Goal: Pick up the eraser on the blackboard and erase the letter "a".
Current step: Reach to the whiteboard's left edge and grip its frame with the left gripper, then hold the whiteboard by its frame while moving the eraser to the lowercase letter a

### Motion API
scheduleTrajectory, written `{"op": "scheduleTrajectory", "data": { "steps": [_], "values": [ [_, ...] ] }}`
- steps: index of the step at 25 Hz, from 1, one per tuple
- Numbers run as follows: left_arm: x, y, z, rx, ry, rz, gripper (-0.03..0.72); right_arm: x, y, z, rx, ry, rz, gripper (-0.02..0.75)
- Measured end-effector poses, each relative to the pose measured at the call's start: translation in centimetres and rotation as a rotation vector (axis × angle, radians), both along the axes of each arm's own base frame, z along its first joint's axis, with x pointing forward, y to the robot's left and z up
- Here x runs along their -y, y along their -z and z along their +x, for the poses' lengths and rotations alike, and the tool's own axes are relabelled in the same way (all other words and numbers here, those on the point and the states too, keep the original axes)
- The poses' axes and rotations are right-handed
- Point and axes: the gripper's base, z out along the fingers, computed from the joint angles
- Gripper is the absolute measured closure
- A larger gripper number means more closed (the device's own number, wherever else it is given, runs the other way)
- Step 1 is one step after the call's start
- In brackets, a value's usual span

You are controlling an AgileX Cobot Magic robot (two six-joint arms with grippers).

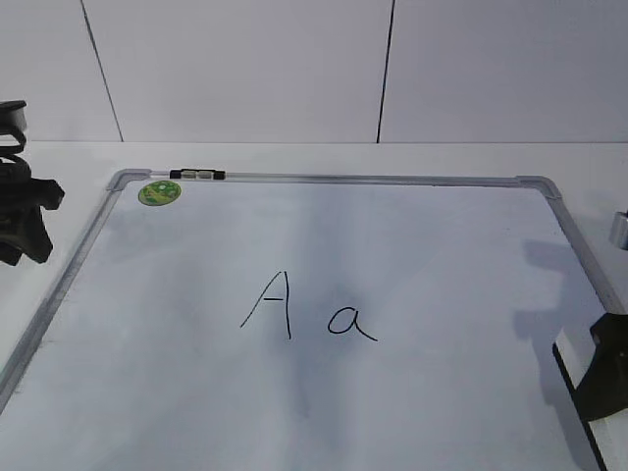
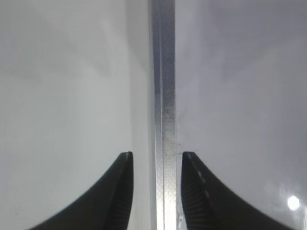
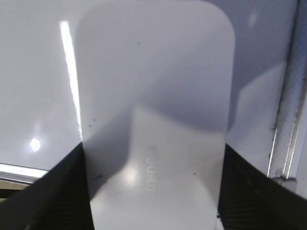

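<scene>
The blackboard is a white dry-erase board with a grey metal frame, lying flat. The letter "a" is drawn in black near its middle. My right gripper is at the board's right edge, shut on the white eraser. In the right wrist view the eraser fills the gap between the jaws, over the board. My left gripper is beside the board's left edge. In the left wrist view it is open and empty, straddling the frame.
A capital "A" stands just left of the "a". A round green sticker and a small black-and-silver clip sit at the far left corner. A white wall rises behind the table.
</scene>
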Motion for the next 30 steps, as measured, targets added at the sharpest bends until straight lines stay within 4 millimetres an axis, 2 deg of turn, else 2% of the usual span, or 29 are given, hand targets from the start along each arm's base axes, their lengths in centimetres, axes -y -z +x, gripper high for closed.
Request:
{"op": "scheduleTrajectory", "data": {
  "steps": [14,30],
  "values": [
    [0.2,3.3,1.6,-0.032,-0.029,-0.021,0.435,0.0,0.0,0.0,-0.001,-0.002,0.0,0.206],
    [0.3,3.5,2.1,-0.021,-0.026,-0.027,0.453,0.0,0.0,0.0,0.002,-0.008,0.0,0.206]
  ]
}}
